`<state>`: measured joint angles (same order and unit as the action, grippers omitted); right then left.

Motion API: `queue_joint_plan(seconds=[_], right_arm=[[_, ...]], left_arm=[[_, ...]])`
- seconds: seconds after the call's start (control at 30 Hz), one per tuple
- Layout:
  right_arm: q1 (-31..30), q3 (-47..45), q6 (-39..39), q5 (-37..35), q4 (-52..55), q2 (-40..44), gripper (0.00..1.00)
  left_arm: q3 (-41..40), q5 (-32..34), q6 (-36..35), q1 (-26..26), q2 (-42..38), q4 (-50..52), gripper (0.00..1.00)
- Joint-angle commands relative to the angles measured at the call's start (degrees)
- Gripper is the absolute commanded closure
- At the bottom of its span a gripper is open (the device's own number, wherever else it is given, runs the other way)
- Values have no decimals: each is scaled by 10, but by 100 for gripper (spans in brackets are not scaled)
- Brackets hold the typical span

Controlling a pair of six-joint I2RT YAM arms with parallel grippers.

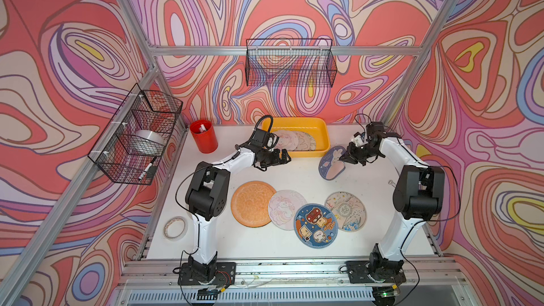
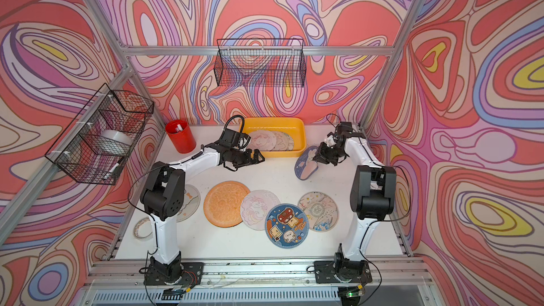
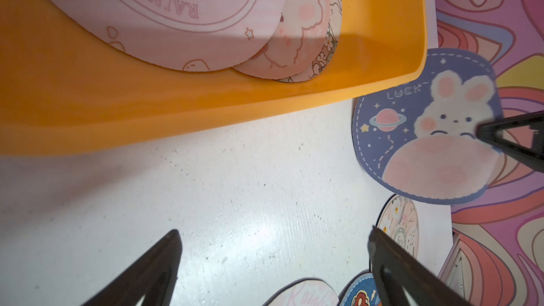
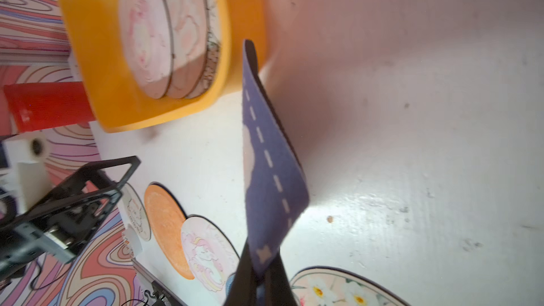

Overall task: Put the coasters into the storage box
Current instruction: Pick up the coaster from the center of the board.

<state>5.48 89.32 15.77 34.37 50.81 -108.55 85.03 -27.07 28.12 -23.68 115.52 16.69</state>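
Currently right gripper (image 1: 342, 158) is clamped on the edge of the blue bunny coaster (image 1: 330, 166), tilted up beside the storage box (image 1: 294, 119). Left gripper (image 1: 285, 156) spread wide, holding nothing.

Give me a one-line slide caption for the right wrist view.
Right hand shut on the blue coaster, held edge-up beside the yellow storage box, which already holds pale coasters.

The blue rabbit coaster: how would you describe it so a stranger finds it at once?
Start at the shallow yellow plastic storage box at the far edge of the white table. Just outside one corner, the right end effector pinches a round dark-blue rabbit-print coaster. Unlike the other coasters, it stands tilted, not flat.
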Motion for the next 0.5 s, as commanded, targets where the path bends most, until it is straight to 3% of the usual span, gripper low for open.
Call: queue_joint_plan(seconds=[0.0,0.23,0.47], right_arm=[[-13,42,16,43,3,25,100],[-52,144,56,57,7,5,100],[-102,269,89,50,-8,-78,100]], left_arm=[[-15,5,3,10,-30,-11,0],[-45,5,5,26,-52,-27,0],[-78,5,7,40,-74,-40,0]])
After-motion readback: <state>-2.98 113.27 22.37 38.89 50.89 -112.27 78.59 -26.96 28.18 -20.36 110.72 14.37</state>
